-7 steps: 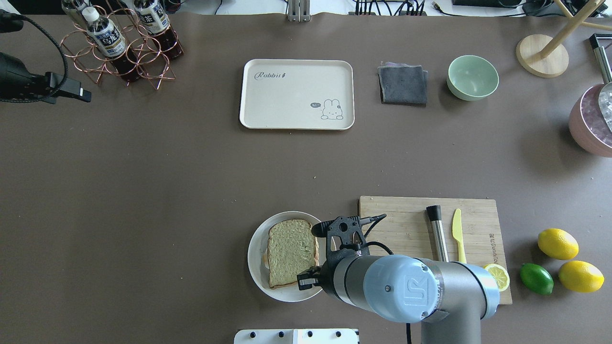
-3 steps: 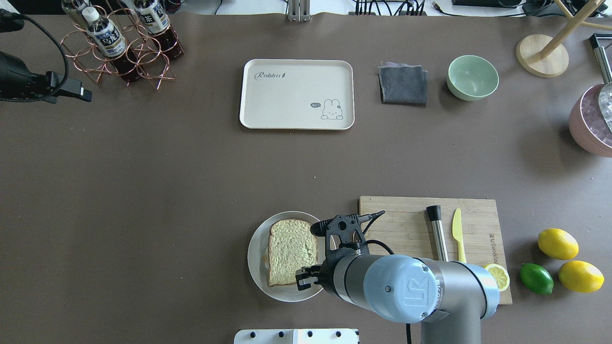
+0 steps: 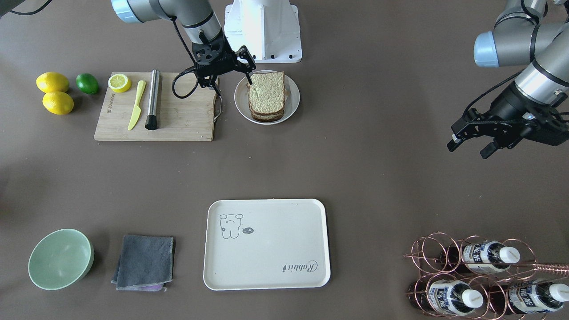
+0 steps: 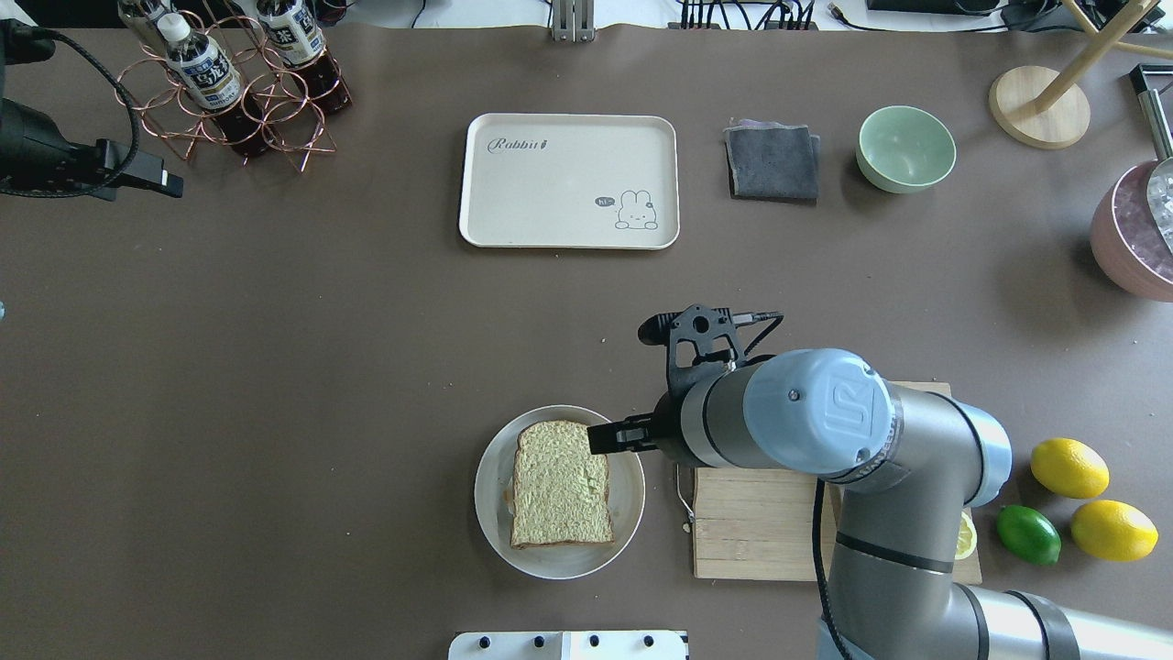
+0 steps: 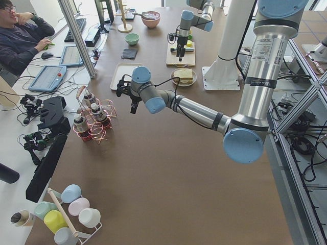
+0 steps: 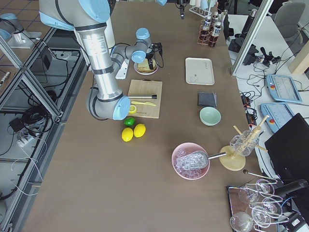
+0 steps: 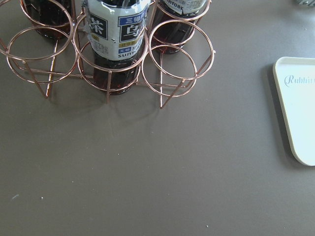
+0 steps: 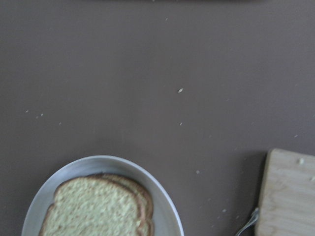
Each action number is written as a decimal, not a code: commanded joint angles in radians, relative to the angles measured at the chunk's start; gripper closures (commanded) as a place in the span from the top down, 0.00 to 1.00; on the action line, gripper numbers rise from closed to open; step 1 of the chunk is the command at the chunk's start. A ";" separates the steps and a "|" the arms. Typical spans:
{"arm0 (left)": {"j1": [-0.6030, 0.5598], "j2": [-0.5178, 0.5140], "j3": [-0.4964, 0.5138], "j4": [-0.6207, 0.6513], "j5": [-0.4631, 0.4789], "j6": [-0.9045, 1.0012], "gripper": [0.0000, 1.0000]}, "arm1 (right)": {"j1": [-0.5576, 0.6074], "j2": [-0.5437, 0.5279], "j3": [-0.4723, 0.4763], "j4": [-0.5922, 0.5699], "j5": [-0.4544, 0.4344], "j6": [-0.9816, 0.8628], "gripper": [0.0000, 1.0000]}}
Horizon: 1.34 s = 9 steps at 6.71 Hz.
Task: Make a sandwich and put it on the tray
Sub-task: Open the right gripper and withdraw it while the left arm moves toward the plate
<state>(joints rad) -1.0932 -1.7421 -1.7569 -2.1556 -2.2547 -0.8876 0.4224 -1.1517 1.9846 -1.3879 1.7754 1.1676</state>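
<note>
- Sandwich (image 4: 561, 484): stacked on the round white plate (image 4: 486, 518), beside the cutting board (image 3: 178, 120), well apart from the tray (image 4: 550, 183).
- Right pincer (image 3: 235, 88): fingers spread, holding nothing, raised at the plate's edge on the board side.
- Left pincer (image 3: 467, 150): fingers apart, holding nothing, above the bare surface (image 4: 275, 367) near the bottle rack (image 3: 471, 275).

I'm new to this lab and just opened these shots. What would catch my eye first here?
First the sandwich, bread slices stacked on a round white plate close in front of the robot, with the right gripper hovering just beside it. Then the cream tray, lying bare at the table's far side, and the yellow lemons and green lime beside the cutting board on the robot's right.
</note>
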 commanded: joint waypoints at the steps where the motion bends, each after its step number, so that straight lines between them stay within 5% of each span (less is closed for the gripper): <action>1: 0.089 -0.031 -0.012 -0.001 0.062 -0.114 0.99 | 0.251 -0.009 -0.009 -0.160 0.178 -0.214 1.00; 5: 0.313 -0.076 -0.081 0.000 0.191 -0.368 0.99 | 0.735 -0.136 -0.076 -0.327 0.418 -0.865 1.00; 9: 0.632 -0.079 -0.131 0.000 0.418 -0.546 0.98 | 1.100 -0.362 -0.153 -0.326 0.483 -1.345 1.00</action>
<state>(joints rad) -0.5544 -1.8197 -1.8774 -2.1552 -1.9128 -1.3926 1.4259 -1.4354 1.8499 -1.7149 2.2620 -0.0535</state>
